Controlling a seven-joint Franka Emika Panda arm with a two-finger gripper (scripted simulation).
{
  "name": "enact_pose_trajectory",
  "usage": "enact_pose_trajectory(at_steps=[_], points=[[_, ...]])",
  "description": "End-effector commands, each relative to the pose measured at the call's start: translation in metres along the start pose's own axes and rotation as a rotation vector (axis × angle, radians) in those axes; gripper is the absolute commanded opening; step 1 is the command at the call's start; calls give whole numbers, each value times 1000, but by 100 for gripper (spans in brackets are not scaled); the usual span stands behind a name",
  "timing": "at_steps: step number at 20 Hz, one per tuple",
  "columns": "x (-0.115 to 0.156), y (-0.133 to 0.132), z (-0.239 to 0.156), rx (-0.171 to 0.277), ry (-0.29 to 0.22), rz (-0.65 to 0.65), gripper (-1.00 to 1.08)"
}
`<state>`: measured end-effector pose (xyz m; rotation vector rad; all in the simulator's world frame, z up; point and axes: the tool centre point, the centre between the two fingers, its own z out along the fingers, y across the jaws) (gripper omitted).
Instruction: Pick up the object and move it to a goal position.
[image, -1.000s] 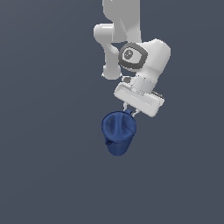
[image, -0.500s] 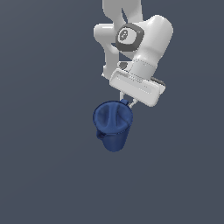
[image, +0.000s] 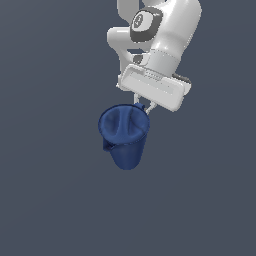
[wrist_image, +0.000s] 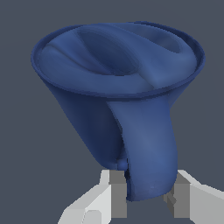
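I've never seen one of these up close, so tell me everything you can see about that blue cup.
The dark blue cup tapers from a wide round rim to a narrow base, smooth and matte like plastic. A lid hides its inside. A handle runs down one side, and the pale fingers close on that handle. It hangs slightly tilted, touching nothing else.

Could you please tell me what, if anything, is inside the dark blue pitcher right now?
No contents are visible inside the pitcher; both views show only its blue lid and outer walls. Its inside is out of sight. The gripper grips its handle from outside.

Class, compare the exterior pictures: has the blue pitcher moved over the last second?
Yes. The blue pitcher, held by the gripper, has shifted toward the exterior view's left and slightly up, judged against the picture's frame; nothing else fixed shows.
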<state>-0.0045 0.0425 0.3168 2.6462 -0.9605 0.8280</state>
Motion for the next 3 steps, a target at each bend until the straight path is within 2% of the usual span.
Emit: enact_pose_trajectory(at_steps=[1,3], points=[[5,0,-5,2,3,0,-100],[5,0,-6,3,3,0,-100]])
